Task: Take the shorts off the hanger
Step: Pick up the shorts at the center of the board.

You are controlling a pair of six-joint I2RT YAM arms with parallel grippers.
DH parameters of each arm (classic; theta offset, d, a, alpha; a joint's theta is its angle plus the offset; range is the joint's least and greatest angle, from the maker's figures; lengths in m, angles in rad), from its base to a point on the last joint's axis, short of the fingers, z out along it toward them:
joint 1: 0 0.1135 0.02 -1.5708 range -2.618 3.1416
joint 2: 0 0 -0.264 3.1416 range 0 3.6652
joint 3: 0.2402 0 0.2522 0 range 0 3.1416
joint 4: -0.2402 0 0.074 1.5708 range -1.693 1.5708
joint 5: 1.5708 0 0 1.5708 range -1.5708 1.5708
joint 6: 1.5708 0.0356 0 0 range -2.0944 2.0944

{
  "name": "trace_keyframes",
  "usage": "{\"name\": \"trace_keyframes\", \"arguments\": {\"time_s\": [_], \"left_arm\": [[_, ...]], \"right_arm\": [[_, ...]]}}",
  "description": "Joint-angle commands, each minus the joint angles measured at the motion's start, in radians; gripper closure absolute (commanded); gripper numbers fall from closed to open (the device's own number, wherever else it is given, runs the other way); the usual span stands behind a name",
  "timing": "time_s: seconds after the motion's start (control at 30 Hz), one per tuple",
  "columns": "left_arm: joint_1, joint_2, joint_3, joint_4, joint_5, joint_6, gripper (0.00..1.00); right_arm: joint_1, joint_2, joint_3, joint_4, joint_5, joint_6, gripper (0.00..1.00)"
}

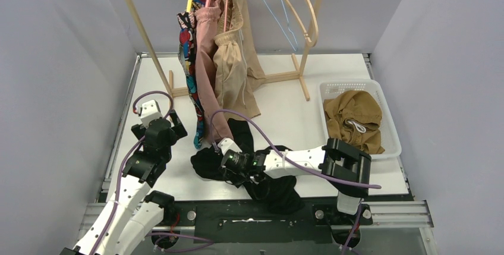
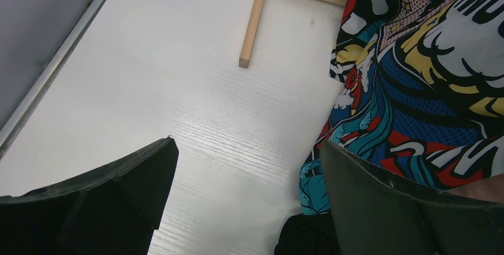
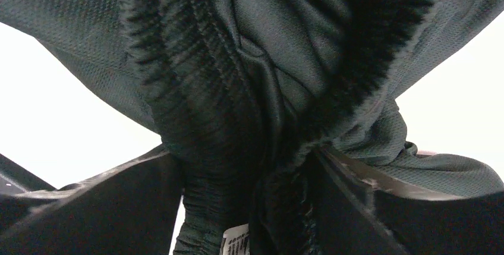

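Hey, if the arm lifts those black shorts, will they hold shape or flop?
Probably floppy: the black shorts lie crumpled and bunch in folds at the right end effector. Likely light, since the mesh looks thin. The ribbed waistband may offer the firmest hold.

shorts total: 5
on rack (image 1: 142, 29): 3 – comic-print shorts (image 1: 189, 59), pink shorts (image 1: 208, 47), beige shorts (image 1: 232, 68)
table (image 1: 285, 112) front edge: 1 – black shorts (image 1: 273, 192)
basket (image 1: 347, 85), right edge: 1 – tan shorts (image 1: 353, 115)
racks: 1
baskets: 1

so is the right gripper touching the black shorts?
Touching. Right wrist view: the black shorts' gathered waistband is bunched between the right gripper's fingers, pressing against both inner faces.
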Motion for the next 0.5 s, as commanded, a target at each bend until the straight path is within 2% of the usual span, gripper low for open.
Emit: {"name": "trace_keyframes", "arguments": {"time_s": [0.0,0.17,0.23,0.4,0.47], "left_arm": [[0.005,-0.02,0.046,0.026,-0.002,-0.004,0.09],[0.005,-0.027,0.043,0.025,-0.003,-0.007,0.09],[0.005,-0.025,0.043,0.027,0.0,-0.007,0.09],[0.005,-0.015,0.047,0.028,0.006,-0.005,0.09],[0.005,-0.017,0.047,0.028,0.005,-0.005,0.09]], "right_arm": [[-0.015,0.007,-0.017,0.006,-0.007,0.006,0.39],[-0.029,-0.058,0.009,-0.003,0.036,0.017,0.72],[-0.03,-0.103,0.011,0.011,0.04,0.001,0.89],[-0.024,-0.245,0.016,0.01,0.059,-0.041,1.0],[-0.023,-0.315,0.015,0.008,0.073,-0.053,1.0]]}}
